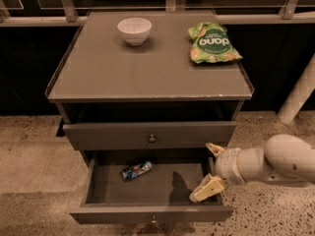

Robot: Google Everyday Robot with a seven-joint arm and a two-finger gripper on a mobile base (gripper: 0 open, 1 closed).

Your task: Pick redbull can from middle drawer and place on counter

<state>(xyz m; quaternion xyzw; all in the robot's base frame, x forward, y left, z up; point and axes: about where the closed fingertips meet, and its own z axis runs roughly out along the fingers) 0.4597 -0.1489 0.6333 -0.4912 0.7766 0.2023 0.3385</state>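
1. The redbull can lies on its side in the open middle drawer, toward the back and left of centre, its blue-and-silver print facing up and tilted slightly across the drawer floor.
2. The drawer stands pulled well out from the grey cabinet, and the can is the only item in it; a dark shadow falls on the drawer floor to the can's right.
3. The gripper hovers at the drawer's right end, well apart from the can, with its two pale fingers spread wide. One fingertip sits up near the lower right corner of the drawer above, and the other reaches over the open drawer's right front corner.
4. The white robot arm comes in from the right edge of the scene, low over the speckled floor.
5. The upper drawer is closed, its small round knob centred on the front.
6. On the counter a white bowl stands toward the back left, and a green snack bag lies toward the back right, the two well apart.
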